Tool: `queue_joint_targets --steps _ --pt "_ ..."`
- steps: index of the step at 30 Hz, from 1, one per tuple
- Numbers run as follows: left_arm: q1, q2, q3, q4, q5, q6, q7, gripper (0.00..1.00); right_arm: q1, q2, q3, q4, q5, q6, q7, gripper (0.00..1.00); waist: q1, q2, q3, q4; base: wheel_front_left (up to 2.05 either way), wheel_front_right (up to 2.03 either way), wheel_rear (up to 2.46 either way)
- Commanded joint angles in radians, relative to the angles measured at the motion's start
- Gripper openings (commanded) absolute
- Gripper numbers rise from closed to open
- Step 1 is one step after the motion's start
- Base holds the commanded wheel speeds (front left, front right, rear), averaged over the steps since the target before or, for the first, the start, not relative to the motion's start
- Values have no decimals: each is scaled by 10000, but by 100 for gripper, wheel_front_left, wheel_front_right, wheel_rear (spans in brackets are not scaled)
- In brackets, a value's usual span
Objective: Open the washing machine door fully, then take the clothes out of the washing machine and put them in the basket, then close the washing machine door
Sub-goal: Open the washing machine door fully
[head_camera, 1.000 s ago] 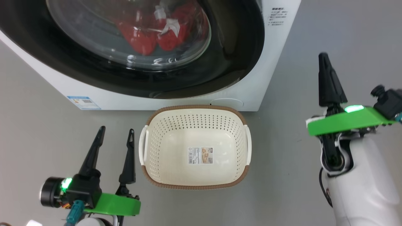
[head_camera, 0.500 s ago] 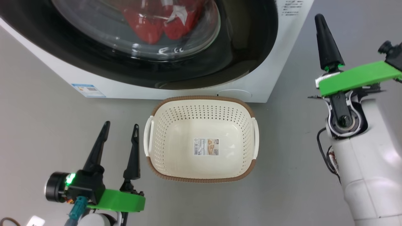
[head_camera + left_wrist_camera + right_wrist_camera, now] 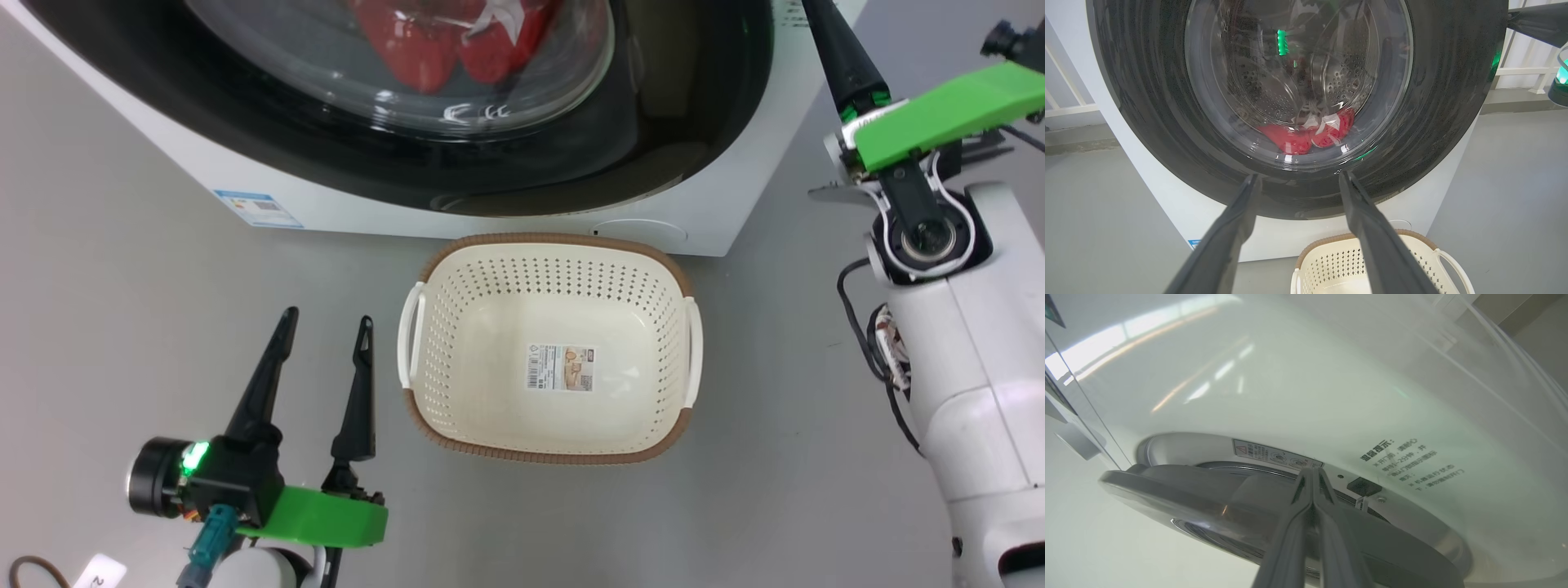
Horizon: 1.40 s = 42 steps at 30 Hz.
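Observation:
The washing machine (image 3: 735, 220) fills the top of the head view. Its door (image 3: 694, 122) has a glossy black rim and a glass window, and the red clothes (image 3: 424, 41) lie behind the glass. The basket (image 3: 555, 241) stands empty on the floor just before the machine. My left gripper (image 3: 326, 317) is open beside the basket's left handle and points at the door (image 3: 1453, 102) and the clothes (image 3: 1298, 139). My right gripper (image 3: 1312, 470) is shut on nothing, its tips at the door's grey edge (image 3: 1208, 490), where a narrow gap and a black latch slot show.
Grey floor surrounds the machine and basket. A blue label (image 3: 257, 208) marks the machine's lower left corner. White railing (image 3: 1519, 69) stands behind the machine to the right. My right forearm (image 3: 971, 367) rises along the right side, clear of the basket.
The head camera has shifted, sliding the whole scene right and up. My right gripper has risen and reached forward to the door's right edge. The left gripper stays open in place.

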Motion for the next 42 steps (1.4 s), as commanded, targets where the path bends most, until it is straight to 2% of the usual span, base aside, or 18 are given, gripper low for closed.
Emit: queue_joint_targets --steps 1,9,21,31,42 --pt "-273 134 271 -207 -30 23 -76 100 -424 96 289 -40 268 -7 160 0 0 0 73 113 0 0 0" --pt "-327 78 213 -184 -62 5 -77 100 -1399 -231 817 1042 655 -7 913 0 0 0 186 360 0 0 0" --pt "-384 24 205 -212 -37 6 -77 100 -2587 -573 1369 2402 1503 -7 2959 0 0 0 336 518 0 0 0" --pt "-347 -5 235 -210 -25 13 -78 100 -2914 -756 1773 2409 1979 -7 4522 0 0 0 395 470 0 0 0" --pt "-321 -23 311 -142 -28 18 -78 100 -2837 -851 1995 1993 2159 -7 5059 0 0 0 250 386 0 0 0"
